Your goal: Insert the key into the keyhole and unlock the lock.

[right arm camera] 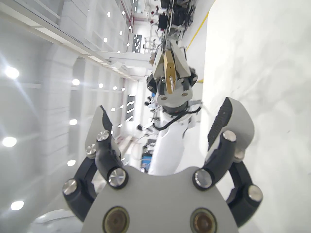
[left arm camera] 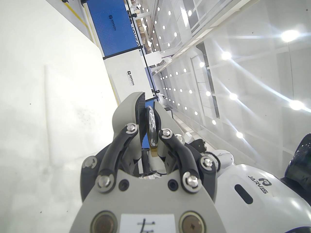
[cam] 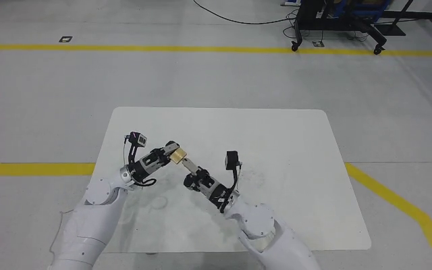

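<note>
**Top view.** Left claw point(cam: 173, 151) is clamped on the brass lock point(cam: 178, 156), which is held up off the white table point(cam: 290, 148). Right claw point(cam: 190, 173) sits just beside the lock with its tips turned toward it. Cannot tell whether they touch.

**Left wrist view.** The 2 fingers point(left arm camera: 136, 112) of the left claw point(left arm camera: 148, 105) pinch the lock point(left arm camera: 153, 150). Its silver shackle point(left arm camera: 150, 122) is edge-on between the pads, with a sliver of brass nearer the palm. Table point(left arm camera: 36, 73) lies off to one side of the claw.

**Right wrist view.** Right claw point(right arm camera: 165, 109) is spread wide, with nothing between its 2 fingers. Straight ahead of its tips, and apart from them, the left claw point(right arm camera: 170, 56) grips the lock point(right arm camera: 168, 65). A thin silver key point(right arm camera: 171, 83) stands out of the lock end that faces the right claw. Table point(right arm camera: 255, 49) runs alongside 1 finger.
</note>
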`<state>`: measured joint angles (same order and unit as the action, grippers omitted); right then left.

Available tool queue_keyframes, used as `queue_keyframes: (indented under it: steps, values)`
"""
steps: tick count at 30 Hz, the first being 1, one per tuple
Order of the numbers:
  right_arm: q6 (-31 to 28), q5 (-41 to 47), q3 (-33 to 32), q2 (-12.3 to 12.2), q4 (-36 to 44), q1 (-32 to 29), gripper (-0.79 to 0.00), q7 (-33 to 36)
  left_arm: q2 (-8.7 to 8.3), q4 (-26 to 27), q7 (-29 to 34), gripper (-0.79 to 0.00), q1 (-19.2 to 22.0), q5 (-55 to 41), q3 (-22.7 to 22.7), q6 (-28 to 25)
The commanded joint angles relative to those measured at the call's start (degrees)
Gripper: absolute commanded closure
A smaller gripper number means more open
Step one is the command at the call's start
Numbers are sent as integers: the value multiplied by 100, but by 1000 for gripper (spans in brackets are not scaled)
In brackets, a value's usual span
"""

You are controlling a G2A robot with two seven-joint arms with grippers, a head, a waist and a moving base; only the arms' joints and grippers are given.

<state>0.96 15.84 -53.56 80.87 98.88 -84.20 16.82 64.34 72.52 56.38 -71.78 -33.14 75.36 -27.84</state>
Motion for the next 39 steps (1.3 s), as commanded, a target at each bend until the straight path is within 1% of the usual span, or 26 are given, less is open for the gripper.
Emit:
queue_keyframes:
  steps: [1, 3, 7, 10, 16, 21, 25, 30, 31, 33, 39]
  values:
    - [193, 696, -179, -33, -2, 15, -360, 563, 2, -33, 188, 0, 25, -162, -8, 2]
    - [338, 906, -270, -54, -17, 14, -369, 771, 0, -96, 301, 0, 67, -205, 5, -46]
    - [570, 1295, -326, -60, -132, 103, -332, 1023, 1, -165, 449, 0, 110, -269, 6, -140]
    - [516, 1300, -270, -34, -285, 217, -363, 818, 2, -199, 491, 0, 117, -305, 9, -168]
    - [471, 1350, -59, 17, -401, 361, -363, 680, 1, -208, 600, 0, 94, -371, 15, -241]
    - [490, 1353, -15, 37, -483, 410, -360, 465, -4, -199, 658, 0, 84, -393, 32, -276]
    - [473, 1425, -20, 44, -535, 435, -296, 444, -4, -186, 650, 0, 77, -385, 30, -293]
    - [454, 1429, -36, 40, -553, 455, -126, 462, -2, -155, 644, 0, 75, -359, 12, -292]
    - [440, 1410, -43, 39, -558, 460, -108, 445, 0, -148, 633, 0, 76, -354, 5, -290]
    - [433, 1391, -44, 38, -565, 462, 0, 420, 2, -138, 620, 0, 78, -331, -8, -298]
    - [510, 1435, -55, 32, -565, 468, 0, 457, 4, -129, 602, 0, 91, -288, -25, -314]
